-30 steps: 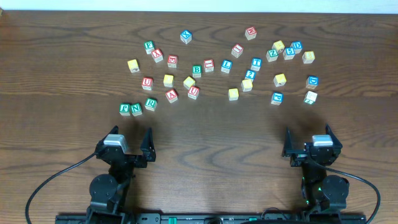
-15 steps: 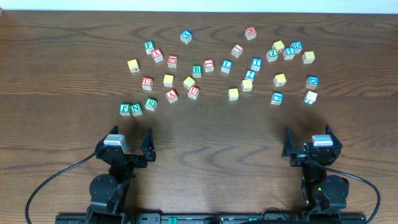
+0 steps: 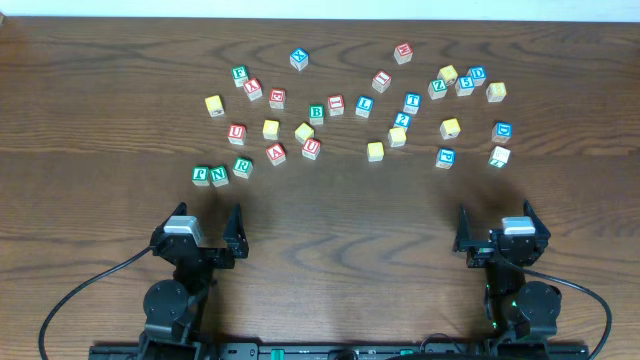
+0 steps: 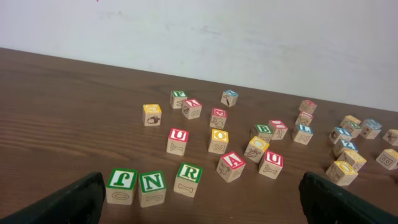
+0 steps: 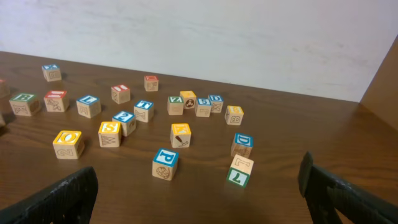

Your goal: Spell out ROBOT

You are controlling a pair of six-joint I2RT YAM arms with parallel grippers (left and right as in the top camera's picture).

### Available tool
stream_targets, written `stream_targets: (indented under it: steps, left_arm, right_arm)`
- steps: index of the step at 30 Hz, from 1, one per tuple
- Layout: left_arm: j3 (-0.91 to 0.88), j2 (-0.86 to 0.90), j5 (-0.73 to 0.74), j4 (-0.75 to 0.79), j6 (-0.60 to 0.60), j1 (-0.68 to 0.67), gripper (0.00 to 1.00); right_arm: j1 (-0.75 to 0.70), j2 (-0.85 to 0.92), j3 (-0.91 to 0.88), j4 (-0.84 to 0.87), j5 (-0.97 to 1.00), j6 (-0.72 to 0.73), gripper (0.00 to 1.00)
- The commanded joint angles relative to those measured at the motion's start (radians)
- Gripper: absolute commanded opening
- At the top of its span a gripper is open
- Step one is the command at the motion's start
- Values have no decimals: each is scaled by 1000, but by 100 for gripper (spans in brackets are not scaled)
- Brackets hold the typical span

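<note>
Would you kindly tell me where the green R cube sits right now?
In the overhead view the green R cube lies left of centre, ending a short row beside the green N cube.

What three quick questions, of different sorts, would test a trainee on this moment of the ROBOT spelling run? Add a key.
1. True or false: the left gripper and the right gripper are both open and empty.
2. Pick one: the row nearest the left gripper starts with the green J cube and the green N cube. Which letter ends it? A) R B) L C) U
3. Short answer: does the green B cube sit beside the blue T cube yet?
Key: 1 true. 2 A, the green R cube. 3 no; they sit apart, with a blue L cube between them.
</note>
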State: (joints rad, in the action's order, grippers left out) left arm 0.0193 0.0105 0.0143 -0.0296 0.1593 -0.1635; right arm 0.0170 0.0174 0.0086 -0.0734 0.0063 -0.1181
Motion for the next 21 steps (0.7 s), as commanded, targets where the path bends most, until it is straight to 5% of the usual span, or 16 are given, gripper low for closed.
stream_targets:
  steps: [1, 13, 21]
  left_arm:
    - [-15, -6, -48, -41, -8, 6, 98]
    - [89, 85, -48, -45, -34, 6, 98]
    - [646, 670, -23, -222, -130, 6, 98]
  right_arm:
    - [3, 0, -3, -2, -9, -11, 99]
    - [3, 0, -3, -2, -9, -11, 99]
    - [3, 0, -3, -2, -9, -11, 99]
